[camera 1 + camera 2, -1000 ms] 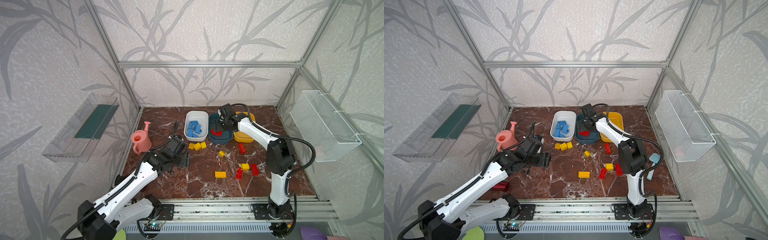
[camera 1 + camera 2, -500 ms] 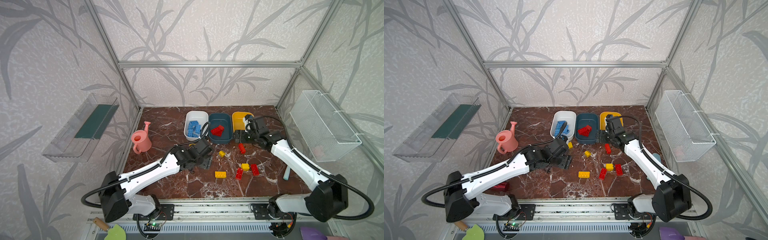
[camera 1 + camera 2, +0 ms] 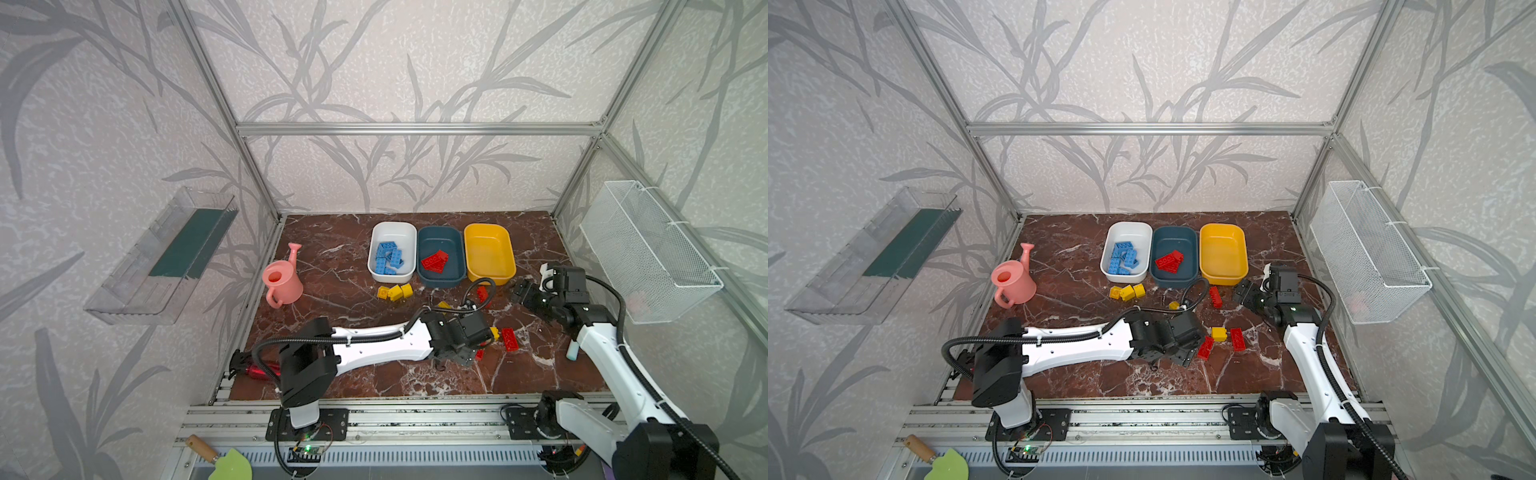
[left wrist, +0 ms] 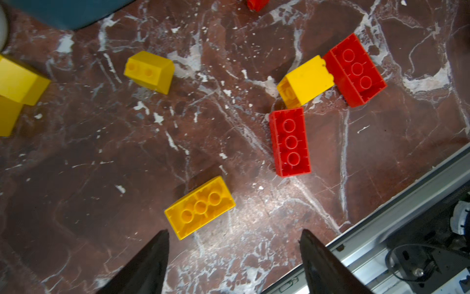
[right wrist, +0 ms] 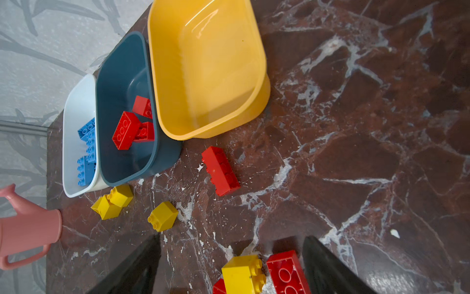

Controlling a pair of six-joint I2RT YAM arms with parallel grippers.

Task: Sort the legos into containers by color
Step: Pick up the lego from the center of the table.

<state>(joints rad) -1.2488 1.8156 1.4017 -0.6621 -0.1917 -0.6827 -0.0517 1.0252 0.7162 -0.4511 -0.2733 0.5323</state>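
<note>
The left pincer point(image 4: 234, 231) is standing with its fingers spread wide and is gripping nothing. In both top views it is hanging over the middle of the desk point(image 3: 332, 266), below the tubs. The left wrist view is showing a yellow oblong point(image 4: 199, 207) lying studs-down just ahead of the tips, close to one of them. That tip is not touching it. Farther ahead, two red oblongs point(image 4: 290, 142) are lying studs-down. A yellow square point(image 4: 305, 81) is lying on its side between them, resting against the farther one.

The right pincer point(image 5: 232, 236) is also standing spread wide and is holding nothing. In both top views it is hanging right of centre, just below the lower right corner of the yellow tub point(image 3: 490, 229). The right wrist view is showing the yellow square and one red oblong in the gap between the fingers. In the top views the pincer is standing apart from both.

The three tubs are sitting side by side at upper centre in both top views.
- The white tub point(image 3: 392, 227), at left, is holding the blue bricks point(image 3: 388, 258).
- The teal tub point(image 3: 440, 231), in the middle, is holding red bricks point(image 3: 434, 261).
- The yellow tub is sitting at right.

Other bricks are lying loose on the desk.
- A yellow cluster point(image 3: 395, 291) of three is lying just below the white tub.
- A small yellow brick point(image 3: 1174, 306) is lying below the teal tub.
- A third red oblong point(image 3: 1215, 297) is lying just below the seam between the teal and yellow tubs.
</note>
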